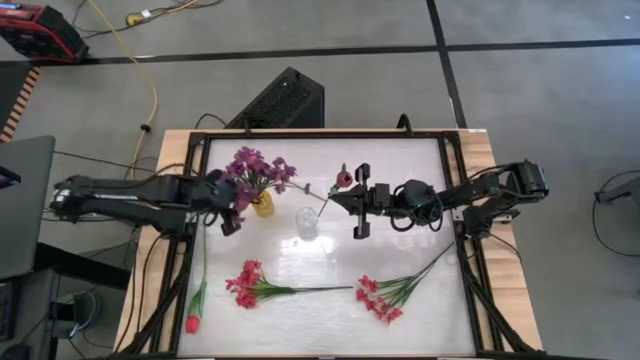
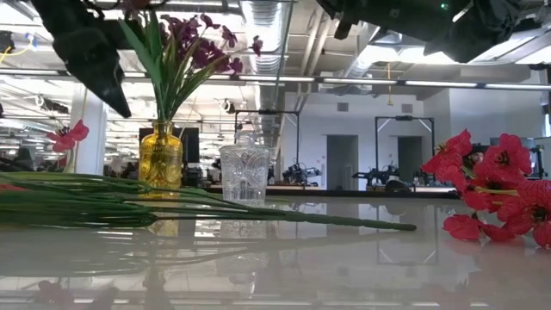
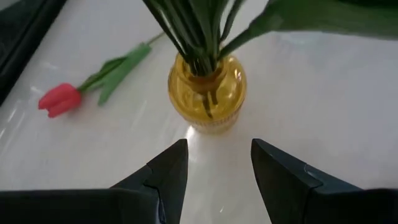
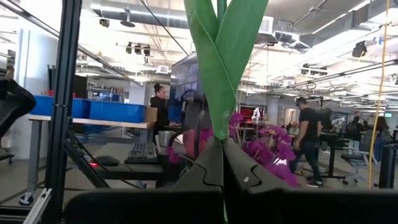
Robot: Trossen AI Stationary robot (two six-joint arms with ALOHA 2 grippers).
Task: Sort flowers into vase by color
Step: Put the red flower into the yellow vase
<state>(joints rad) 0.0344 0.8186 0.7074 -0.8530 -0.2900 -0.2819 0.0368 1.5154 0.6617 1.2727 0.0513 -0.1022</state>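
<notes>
White tabletop fills the middle of the high view, with a yellow vase (image 1: 263, 206) of purple flowers (image 1: 256, 170) near its centre. Just beside the vase, the left gripper (image 1: 234, 208) hovers, fingers spread and empty. Across a clear glass vase (image 1: 307, 223) from it, the right gripper (image 1: 340, 200) pinches a tulip (image 1: 343, 178) stem. Two red sprays (image 1: 247, 284) and a red tulip (image 1: 192, 322) lie farther from the yellow vase. Low view: yellow vase (image 2: 161, 155) stands beside the glass (image 2: 244, 173). Left wrist view: parted fingers (image 3: 166, 169) face the yellow vase (image 3: 208, 90). Right wrist view: closed fingers (image 4: 205, 168) clamp a green leaf (image 4: 221, 56); people stand in the room behind.
</notes>
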